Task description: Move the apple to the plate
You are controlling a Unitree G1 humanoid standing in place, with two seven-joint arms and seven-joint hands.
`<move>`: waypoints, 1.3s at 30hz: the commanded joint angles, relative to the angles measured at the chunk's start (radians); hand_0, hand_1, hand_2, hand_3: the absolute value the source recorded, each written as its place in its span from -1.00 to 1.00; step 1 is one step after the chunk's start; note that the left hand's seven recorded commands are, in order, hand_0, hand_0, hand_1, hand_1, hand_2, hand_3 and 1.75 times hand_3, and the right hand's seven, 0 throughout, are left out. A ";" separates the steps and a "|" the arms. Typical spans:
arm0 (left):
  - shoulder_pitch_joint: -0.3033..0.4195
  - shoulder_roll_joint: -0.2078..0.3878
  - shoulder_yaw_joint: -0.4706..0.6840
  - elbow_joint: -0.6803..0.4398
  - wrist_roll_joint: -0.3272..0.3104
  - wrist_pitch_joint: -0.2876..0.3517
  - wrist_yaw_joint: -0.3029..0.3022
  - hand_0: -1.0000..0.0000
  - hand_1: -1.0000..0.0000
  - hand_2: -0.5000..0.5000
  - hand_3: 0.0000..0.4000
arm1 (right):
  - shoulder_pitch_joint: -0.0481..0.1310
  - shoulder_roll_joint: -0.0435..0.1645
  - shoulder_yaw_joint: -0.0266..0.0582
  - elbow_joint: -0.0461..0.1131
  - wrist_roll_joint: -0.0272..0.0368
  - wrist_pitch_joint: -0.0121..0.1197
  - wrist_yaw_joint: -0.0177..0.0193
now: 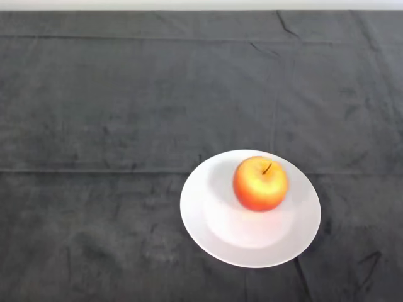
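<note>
A red and yellow apple [260, 183] stands upright on a white round plate [214, 226], stem up, a little behind the plate's middle. The plate lies on the dark cloth right of centre, toward the near edge of the head view. No part of the robot shows.
The dark cloth [113, 126] covers the whole table, with creases running across it. The table's far edge [201, 9] runs along the top of the view.
</note>
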 commanded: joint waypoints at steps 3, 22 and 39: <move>0.003 0.086 0.037 0.032 0.022 -0.001 0.041 1.00 1.00 0.00 -1.00 | -0.010 -0.025 -0.0079 -0.004 0.0181 0.003 0.0015; -0.001 0.071 0.046 0.006 0.040 0.010 0.086 1.00 1.00 0.00 -1.00 | -0.011 -0.026 -0.0077 -0.001 0.0167 0.003 0.0036; -0.006 0.076 0.046 0.018 0.054 0.011 0.074 1.00 1.00 0.00 -1.00 | -0.012 -0.027 -0.0077 0.001 0.0157 0.002 0.0046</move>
